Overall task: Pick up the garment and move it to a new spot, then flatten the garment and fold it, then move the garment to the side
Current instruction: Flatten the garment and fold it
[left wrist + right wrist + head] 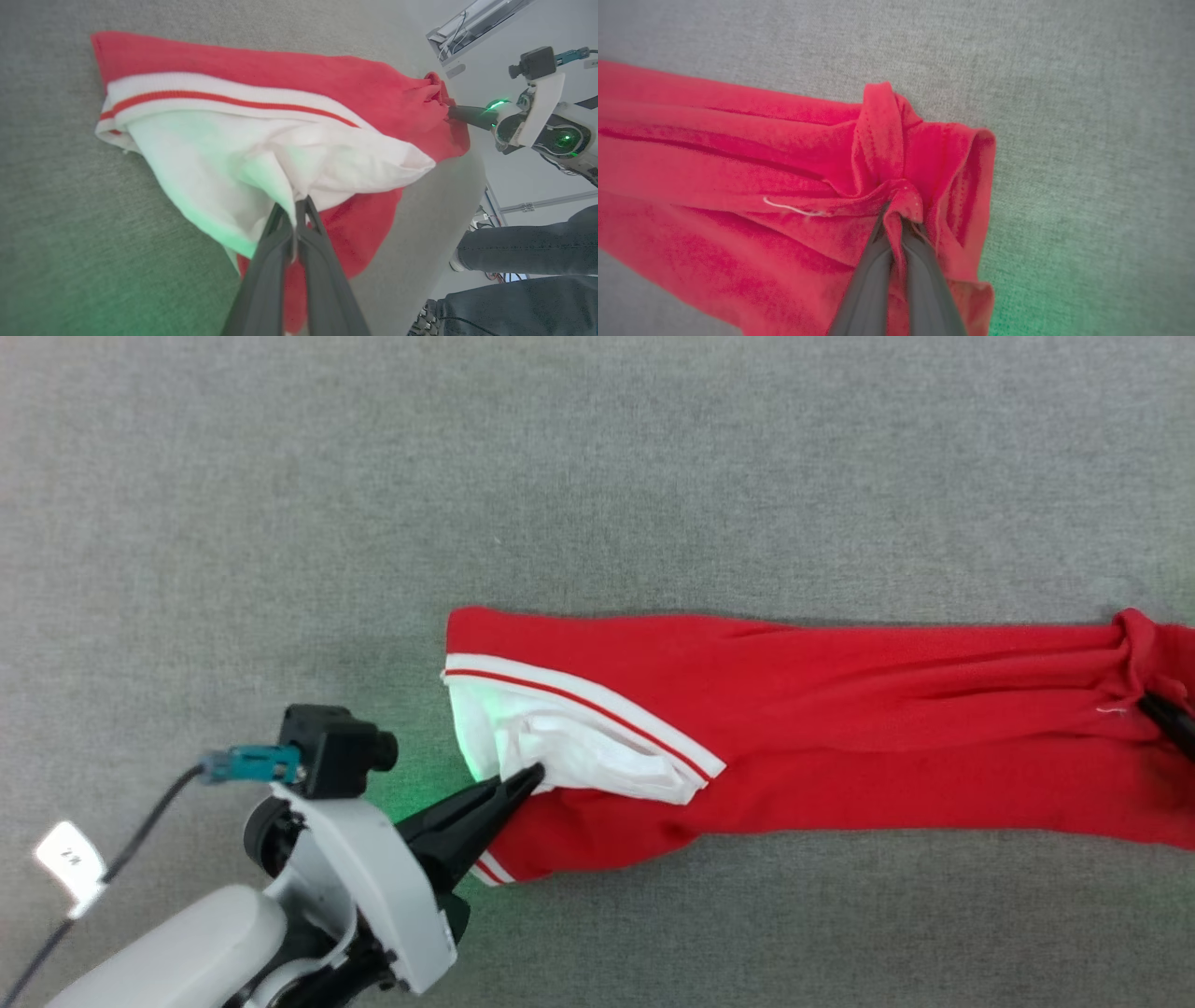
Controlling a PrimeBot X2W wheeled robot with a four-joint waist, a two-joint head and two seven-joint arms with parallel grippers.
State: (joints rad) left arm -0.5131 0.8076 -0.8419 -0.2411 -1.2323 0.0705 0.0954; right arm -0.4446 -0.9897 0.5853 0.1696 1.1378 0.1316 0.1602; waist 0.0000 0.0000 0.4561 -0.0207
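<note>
Jersey point(840, 709), a single red one, lies stretched in a long folded band across the grey surface point(560, 476), running from the middle of the head view to its right edge. Its left end shows a white sleeve panel point(560, 747) edged with white trim point(597, 705) that carries a red stripe. Its right end is bunched into a knot of creases.

Two grippers hold it, one at each end. The left gripper point(534, 775) has its jaws pinched together on a fold of the white panel, the cloth squeezed between its fingertips point(273, 247). The right gripper point(1153, 707) has its jaws closed on the gathered red cloth at the other end, a tuck of fabric caught between its dark fingers point(920, 266).

Green light tints the white panel and the surface beside each grip. One loose white thread point(794, 208) lies on the red cloth near the right grip. Past the surface's edge, in the left wrist view, a person's two legs point(523, 252) show in dark trousers.
</note>
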